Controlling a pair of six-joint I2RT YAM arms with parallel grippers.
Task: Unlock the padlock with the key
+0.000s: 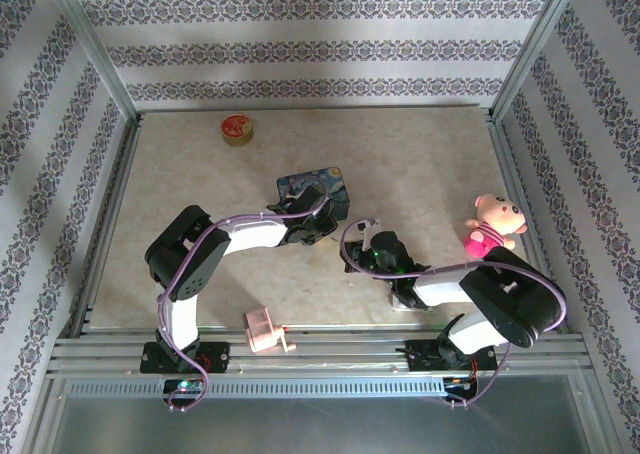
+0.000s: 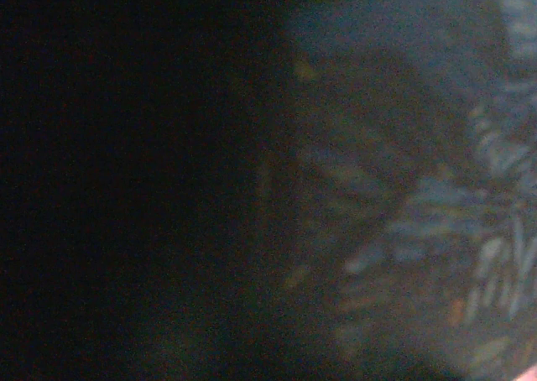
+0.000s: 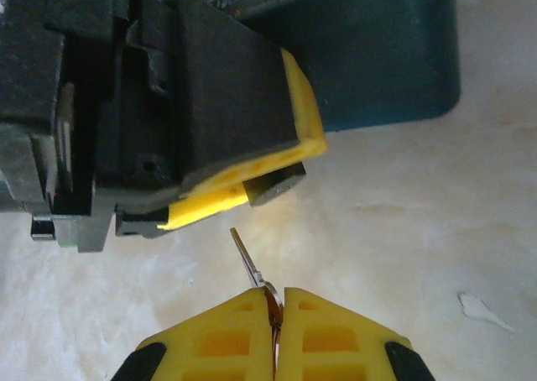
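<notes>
Right wrist: right gripper (image 3: pixel 275 304) is pinching the key (image 3: pixel 244 257) by its head, near the tin (image 3: pixel 377 54). The blade is pointing toward the left gripper (image 3: pixel 268 175); cannot tell whether that one is gripping anything. Key is looking light, stiff and slippery, with the head offering the only hold.

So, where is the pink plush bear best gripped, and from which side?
The small pink plush bear seems to lie face up on the beige table, so probably come from above and close the claw across its torso in the darker pink dress, which looks narrower than the round head.
</notes>
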